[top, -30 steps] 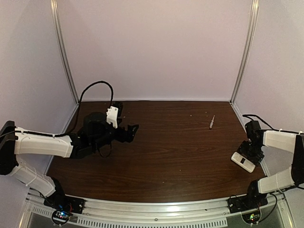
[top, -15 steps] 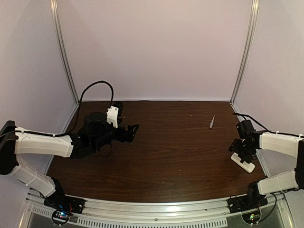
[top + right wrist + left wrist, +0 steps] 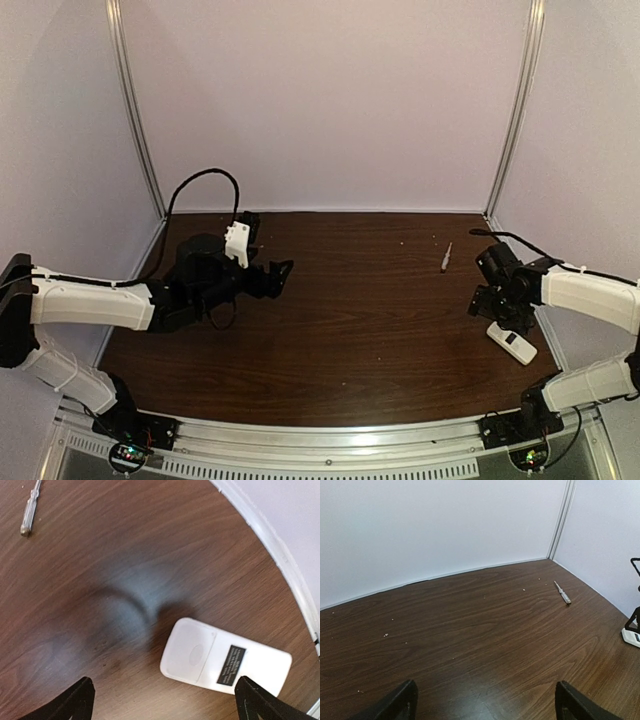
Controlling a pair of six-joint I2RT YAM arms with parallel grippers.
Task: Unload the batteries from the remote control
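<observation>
Nothing unloaded yet: the remote control [image 3: 225, 657] lies lower right, its cover [image 3: 192, 652] apparently shut, no batteries showing. The right hand [image 3: 165, 700] hovers wide just by it, and the left hand [image 3: 487, 705] is wide, idle.

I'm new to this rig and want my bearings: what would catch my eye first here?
The white remote stands out, lying back up near the right edge of the table, just below the open right claw. Further back lies a slim screwdriver. The left claw hangs open on the left side, holding nothing.
</observation>
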